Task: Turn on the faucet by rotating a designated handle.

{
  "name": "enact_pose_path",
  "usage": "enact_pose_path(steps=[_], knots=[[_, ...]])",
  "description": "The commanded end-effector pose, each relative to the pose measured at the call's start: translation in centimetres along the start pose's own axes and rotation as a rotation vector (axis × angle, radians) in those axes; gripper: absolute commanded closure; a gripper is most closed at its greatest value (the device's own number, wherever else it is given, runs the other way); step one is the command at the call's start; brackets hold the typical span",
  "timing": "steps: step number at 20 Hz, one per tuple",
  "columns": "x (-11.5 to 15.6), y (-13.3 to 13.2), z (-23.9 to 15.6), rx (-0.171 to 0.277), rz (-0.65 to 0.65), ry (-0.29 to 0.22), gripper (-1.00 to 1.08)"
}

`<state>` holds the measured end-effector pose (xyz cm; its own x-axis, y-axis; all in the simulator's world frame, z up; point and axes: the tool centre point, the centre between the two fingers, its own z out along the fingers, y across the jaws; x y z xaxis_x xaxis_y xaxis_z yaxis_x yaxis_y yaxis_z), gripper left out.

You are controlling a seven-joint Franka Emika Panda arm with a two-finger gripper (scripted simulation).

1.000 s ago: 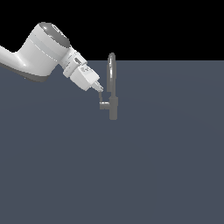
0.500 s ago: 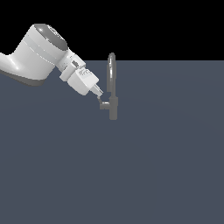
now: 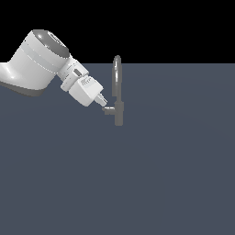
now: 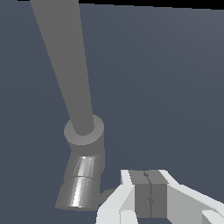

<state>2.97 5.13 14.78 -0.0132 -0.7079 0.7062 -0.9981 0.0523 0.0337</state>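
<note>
The grey faucet [image 3: 119,108] stands on the dark floor with its tall arched spout [image 3: 117,75] rising above the short body. The handle [image 3: 109,110] shows as a short stub off the body toward the exterior view's left. My gripper [image 3: 104,102] comes in from that side, tilted down, its tip just above and against the stub. In the wrist view the two fingers [image 4: 141,192] are pressed together with nothing between them, beside the faucet's body [image 4: 84,151] and the spout [image 4: 65,65]. A small piece of the handle [image 4: 106,192] shows next to the fingers.
The white arm [image 3: 39,62] reaches in from the exterior view's upper left. A flat dark grey floor [image 3: 174,174] lies all around the faucet, with black background beyond its far edge.
The gripper's tip has come down a little toward the handle stub, while the arm's large link has swung down and to the left. The faucet's handle has turned a little.
</note>
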Motion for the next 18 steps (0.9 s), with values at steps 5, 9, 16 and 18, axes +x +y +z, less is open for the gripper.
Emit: enact_pose_path(steps=[5, 9, 16, 18], knots=[[-2.6, 1.8, 2.7, -0.017, -0.009, 0.003, 1.08], [-1.7, 1.8, 2.4, -0.014, 0.014, -0.021, 1.08], [-5.0, 1.1, 5.2, -0.017, -0.002, -0.007, 1.08], [-5.9, 1.0, 6.0, -0.017, -0.006, -0.003, 1.08]])
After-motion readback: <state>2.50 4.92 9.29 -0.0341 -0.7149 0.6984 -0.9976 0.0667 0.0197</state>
